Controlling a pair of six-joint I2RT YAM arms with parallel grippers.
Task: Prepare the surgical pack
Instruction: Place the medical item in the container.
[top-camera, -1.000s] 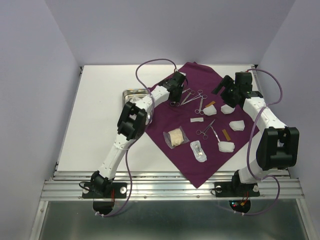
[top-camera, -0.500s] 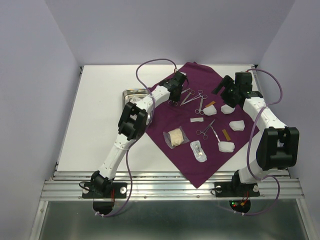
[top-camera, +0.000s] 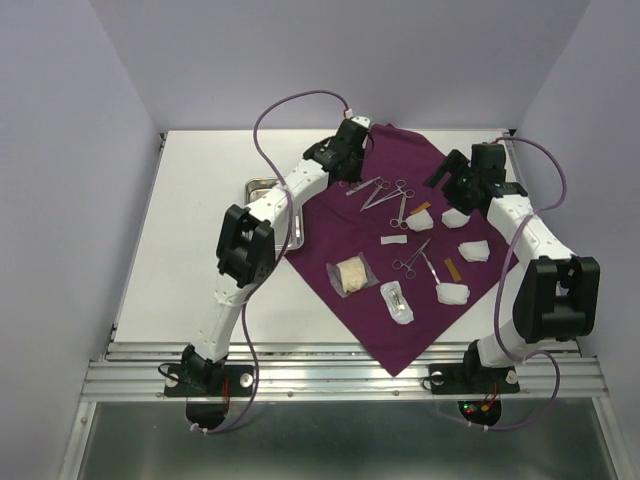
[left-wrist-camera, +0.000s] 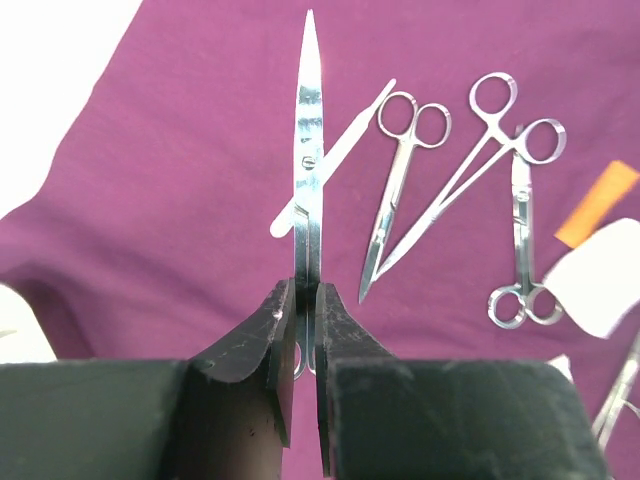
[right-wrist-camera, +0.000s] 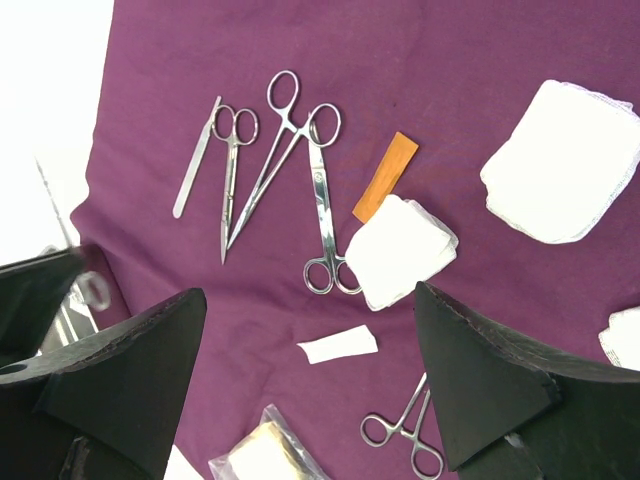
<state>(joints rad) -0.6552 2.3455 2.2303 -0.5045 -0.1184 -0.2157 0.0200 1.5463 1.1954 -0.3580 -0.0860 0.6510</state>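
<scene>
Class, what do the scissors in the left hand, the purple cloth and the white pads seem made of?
Held scissors: polished steel, apparently; mirror-bright blades. Cloth: matte plum woven fabric, softly creased. Pads: probably white gauze; soft folded layers, fine-textured edge.

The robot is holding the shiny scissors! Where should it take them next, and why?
Probably swing the left arm sideways to bring the steel scissors over the small shiny rectangular steel tray. The left fingers are shut on the scissors' handle end, the blades appear lifted off the plum-purple square cloth, and the tray sits by the cloth's left edge.
</scene>
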